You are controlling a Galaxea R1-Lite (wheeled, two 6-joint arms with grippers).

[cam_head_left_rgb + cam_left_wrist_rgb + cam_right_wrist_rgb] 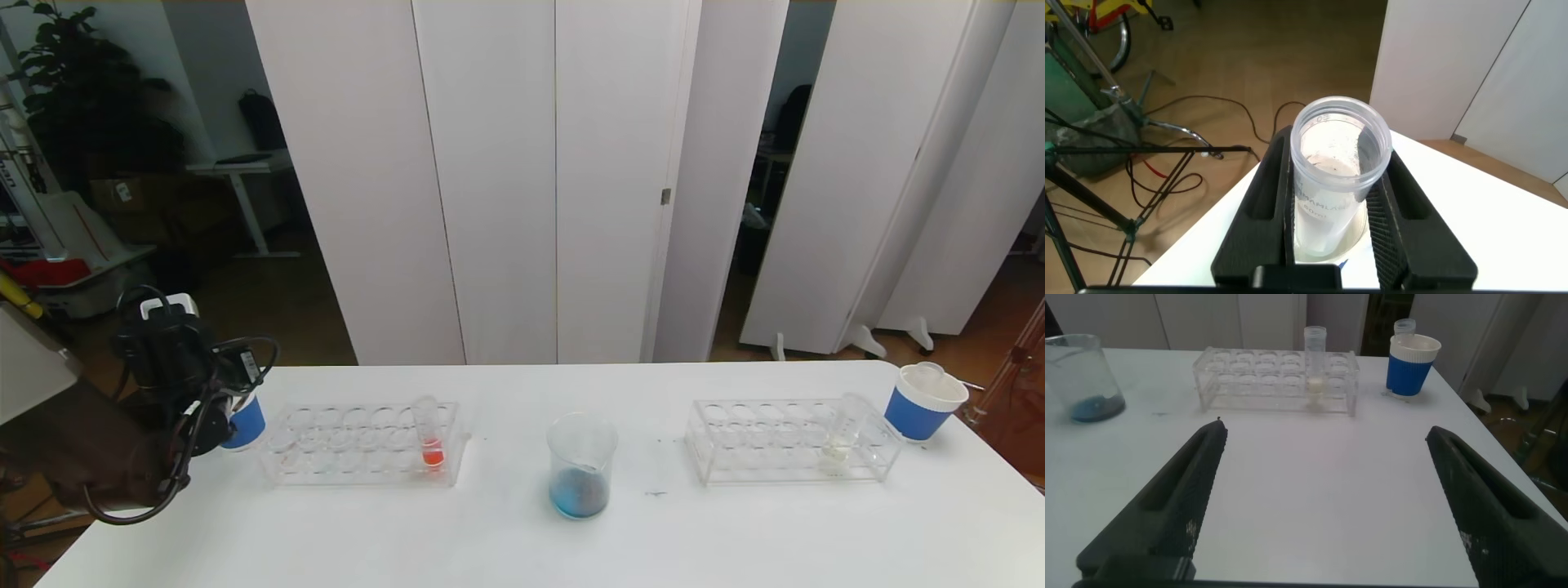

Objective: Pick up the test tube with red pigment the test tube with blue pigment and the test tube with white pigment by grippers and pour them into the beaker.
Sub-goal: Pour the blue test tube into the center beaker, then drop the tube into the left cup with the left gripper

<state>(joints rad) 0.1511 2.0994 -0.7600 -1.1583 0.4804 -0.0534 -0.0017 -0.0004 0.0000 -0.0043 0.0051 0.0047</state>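
- white table (506,539), white panel walls behind, dim room beyond
- beaker (580,465) mid-table, blue liquid inside
- left of beaker: rack (363,445) with red tube (429,433)
- right of beaker: rack (792,439) with white tube (845,433), blue cup (922,402)
- left gripper (1335,220) far left of beaker, clamped on empty tube (1339,163) over cup (243,423)
- right gripper (1327,498) spread wide, holding nothing

Ahead of my right gripper (1327,498) I see bare counter (1315,457) up to the rack (1276,380) and blue cup (1411,366), with the beaker (1082,380) blocking farther across toward the left arm.
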